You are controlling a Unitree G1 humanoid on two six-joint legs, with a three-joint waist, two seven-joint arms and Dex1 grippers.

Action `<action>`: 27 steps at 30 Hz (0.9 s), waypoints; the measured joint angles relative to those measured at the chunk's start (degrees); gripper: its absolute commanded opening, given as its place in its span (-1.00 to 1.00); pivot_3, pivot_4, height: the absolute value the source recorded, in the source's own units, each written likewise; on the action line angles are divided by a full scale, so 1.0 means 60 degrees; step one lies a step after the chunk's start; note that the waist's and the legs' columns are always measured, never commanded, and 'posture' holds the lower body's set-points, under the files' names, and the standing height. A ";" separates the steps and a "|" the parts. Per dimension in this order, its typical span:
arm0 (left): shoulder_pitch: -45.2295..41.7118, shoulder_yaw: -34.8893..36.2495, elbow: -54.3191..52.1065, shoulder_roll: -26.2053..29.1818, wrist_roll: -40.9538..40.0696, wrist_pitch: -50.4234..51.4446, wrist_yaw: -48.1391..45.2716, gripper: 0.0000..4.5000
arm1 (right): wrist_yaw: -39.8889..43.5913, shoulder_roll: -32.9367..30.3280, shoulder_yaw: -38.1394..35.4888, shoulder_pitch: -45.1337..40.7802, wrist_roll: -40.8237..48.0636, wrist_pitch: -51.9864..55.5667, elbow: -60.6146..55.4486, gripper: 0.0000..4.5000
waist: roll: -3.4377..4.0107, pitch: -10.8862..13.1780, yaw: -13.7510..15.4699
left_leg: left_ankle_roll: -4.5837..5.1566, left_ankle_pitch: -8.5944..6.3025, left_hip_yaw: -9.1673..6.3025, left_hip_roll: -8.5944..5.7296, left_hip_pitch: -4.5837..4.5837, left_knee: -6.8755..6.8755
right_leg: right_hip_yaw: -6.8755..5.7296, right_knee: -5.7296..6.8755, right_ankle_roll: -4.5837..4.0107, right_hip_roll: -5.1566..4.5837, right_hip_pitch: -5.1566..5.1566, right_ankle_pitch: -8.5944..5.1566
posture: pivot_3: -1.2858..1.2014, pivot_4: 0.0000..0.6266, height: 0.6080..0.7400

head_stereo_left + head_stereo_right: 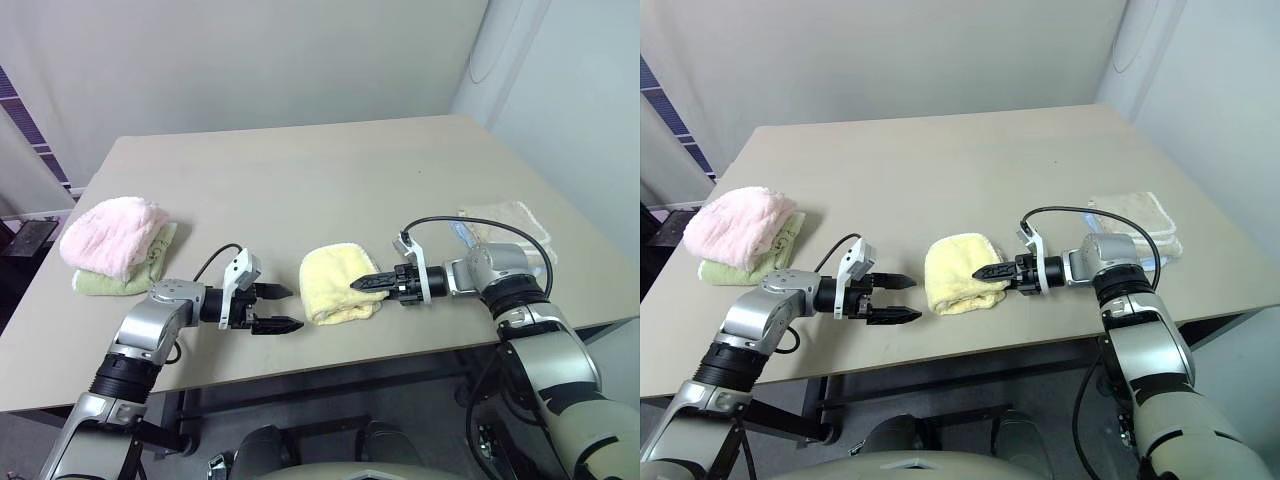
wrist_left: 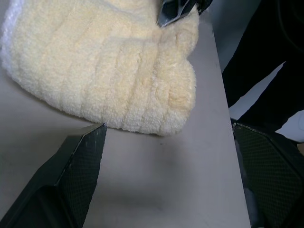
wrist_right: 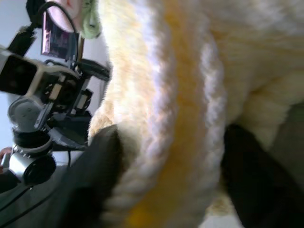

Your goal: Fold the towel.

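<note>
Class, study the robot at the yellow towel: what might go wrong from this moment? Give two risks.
1. The right pincer has its fingers around a thick bunch of the folded towel; pulling may drag the whole bundle and undo the fold rather than lift one layer.
2. The towel lies near the table's front edge; a tug that way may slide it off. The left pincer stands open, apart from the towel, so nothing pins it.

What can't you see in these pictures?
- Towel: its dark embroidered mark; the folds hide it in every view.
- Green cloth: mostly covered by the pink towel, head views.
- Right end effector: whether its fingers actually pinch the towel; pile fills the gap, right wrist view.
- Beige towel: partly behind the right arm.
</note>
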 measured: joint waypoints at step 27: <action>-0.0210 0.0307 0.1198 -0.0534 0.0150 -0.2355 -0.0084 1.00 | -0.6496 0.1160 -0.9335 0.1662 0.3386 0.0328 -0.5181 -1.00 | 0.0009 0.0005 0.0104 | -0.0006 0.0003 0.0033 -0.0004 -0.0008 -0.0067 | 0.0009 -0.0031 0.0000 -0.0005 0.0008 -0.0001 | 0.03 -1.00 1.00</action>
